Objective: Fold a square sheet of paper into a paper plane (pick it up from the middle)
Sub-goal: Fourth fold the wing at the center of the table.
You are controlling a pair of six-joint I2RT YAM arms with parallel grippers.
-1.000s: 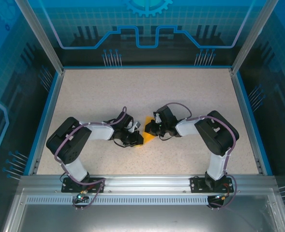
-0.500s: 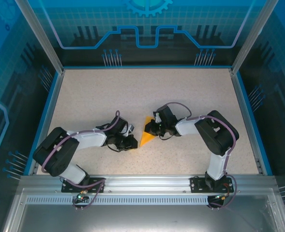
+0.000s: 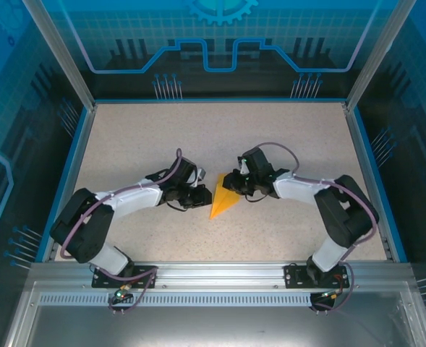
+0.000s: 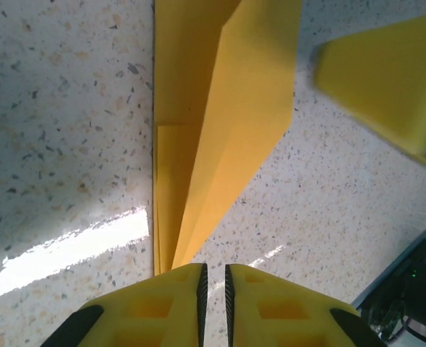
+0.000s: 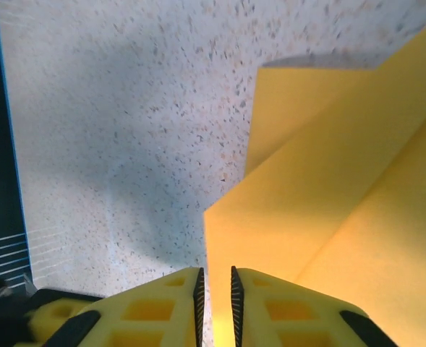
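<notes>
Around the paper plane (image 3: 222, 200), both arms converge from opposite sides. We find the plane lying on the speckled bench (image 3: 285, 137), between the two grippers. Its pointed tip is directed toward the arm bases and slightly to the left. Its wide end faces away from them.

The left gripper (image 3: 200, 196) sits just beside the plane's left edge. In the left wrist view, the plane narrows toward the yellow fingers (image 4: 162, 307), and its narrow end reaches their front edge. We see stacked orange-yellow layers lying flat on the plane's left side. One larger flap stands tilted above them. The left jaws are almost closed, leaving only a thin slit. Bench surface shows through that slit, and no paper sits in it. A blurred yellow block (image 4: 386, 79) appears just beside the plane's right side.

The right gripper (image 3: 233, 185) sits at the plane's wide end, on its right side. In the right wrist view, its jaws are also drawn nearly together. A folded corner of the plane runs down to the slit between the fingers (image 5: 285, 314). We cannot tell whether the paper is clamped there or merely lies beneath the fingertips.
</notes>
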